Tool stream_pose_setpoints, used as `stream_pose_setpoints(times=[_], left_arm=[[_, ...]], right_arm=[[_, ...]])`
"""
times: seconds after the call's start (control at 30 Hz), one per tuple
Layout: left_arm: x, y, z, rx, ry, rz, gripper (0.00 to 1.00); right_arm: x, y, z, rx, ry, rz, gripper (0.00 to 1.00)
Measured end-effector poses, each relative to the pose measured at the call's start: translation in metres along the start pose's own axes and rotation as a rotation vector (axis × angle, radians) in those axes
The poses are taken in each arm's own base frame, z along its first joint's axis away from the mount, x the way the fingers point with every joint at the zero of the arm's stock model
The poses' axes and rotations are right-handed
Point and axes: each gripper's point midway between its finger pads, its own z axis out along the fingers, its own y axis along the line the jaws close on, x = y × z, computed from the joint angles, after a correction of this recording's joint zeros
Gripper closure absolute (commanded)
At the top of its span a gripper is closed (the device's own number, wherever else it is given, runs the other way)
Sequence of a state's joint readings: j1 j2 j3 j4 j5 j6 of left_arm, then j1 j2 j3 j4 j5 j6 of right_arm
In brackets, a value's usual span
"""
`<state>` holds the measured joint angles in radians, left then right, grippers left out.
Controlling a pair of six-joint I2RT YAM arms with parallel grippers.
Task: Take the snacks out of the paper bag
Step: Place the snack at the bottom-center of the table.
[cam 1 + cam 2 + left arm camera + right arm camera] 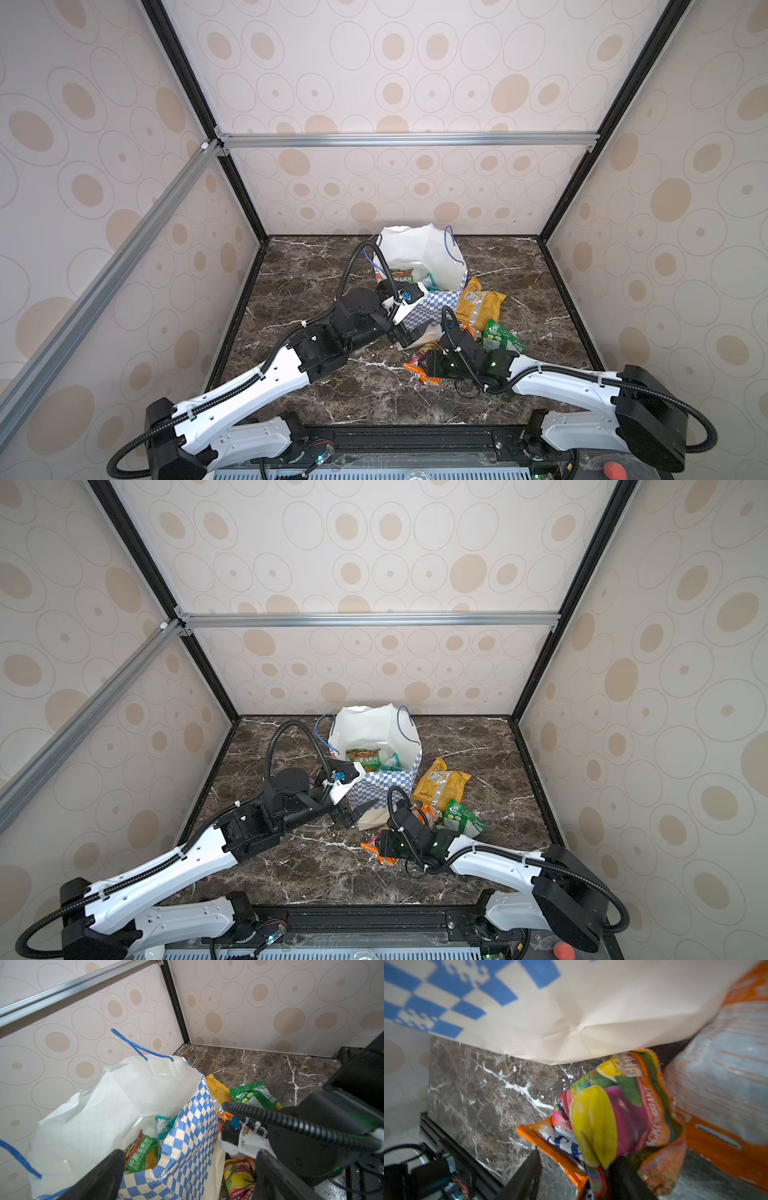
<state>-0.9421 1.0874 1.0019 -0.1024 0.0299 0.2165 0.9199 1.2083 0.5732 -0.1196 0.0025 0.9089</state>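
The white paper bag (419, 253) (374, 729) stands at the back of the table, mouth open. Inside it lie a green-and-red snack packet (141, 1153) and a teal one (164, 1126). My left gripper (187, 1180) is open wide and is in front of the bag's checkered front wall, both fingers outside. In front and to the right of the bag lie a yellow-orange packet (480, 307), a green packet (498, 336) and an orange packet (419, 372). My right gripper (576, 1178) hangs low over these, jaws parted. A fruit-print packet (608, 1109) drapes against one finger.
The table is dark marble (332, 395) with patterned walls close on three sides. A black rail (415, 436) runs along the front edge. The bag's blue cord handles (133, 1043) stick up. The right arm's cable (270, 1113) crosses beside the bag.
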Motion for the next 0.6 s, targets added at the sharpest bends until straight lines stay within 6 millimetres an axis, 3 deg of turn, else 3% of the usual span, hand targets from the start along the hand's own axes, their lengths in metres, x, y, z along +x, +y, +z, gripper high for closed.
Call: stream_pose_setpoints(times=[0.2, 0.37, 0.47, 0.6], left_arm=[[0.009, 0.015, 0.003, -0.096, 0.043, 0.013, 0.02], [0.015, 0.043, 0.021, -0.257, 0.131, -0.068, 0.02], [-0.005, 0.063, 0.034, -0.347, 0.131, -0.143, 0.02], [-0.059, 0.095, 0.056, -0.460, 0.074, -0.224, 0.08]], right_arm=[[-0.021, 0.004, -0.045, -0.017, -0.119, -0.060, 0.04], [-0.057, 0.018, -0.099, -0.003, -0.270, -0.147, 0.00], [-0.087, 0.037, -0.138, 0.006, -0.358, -0.208, 0.00], [-0.126, 0.063, -0.193, 0.026, -0.465, -0.281, 0.00]])
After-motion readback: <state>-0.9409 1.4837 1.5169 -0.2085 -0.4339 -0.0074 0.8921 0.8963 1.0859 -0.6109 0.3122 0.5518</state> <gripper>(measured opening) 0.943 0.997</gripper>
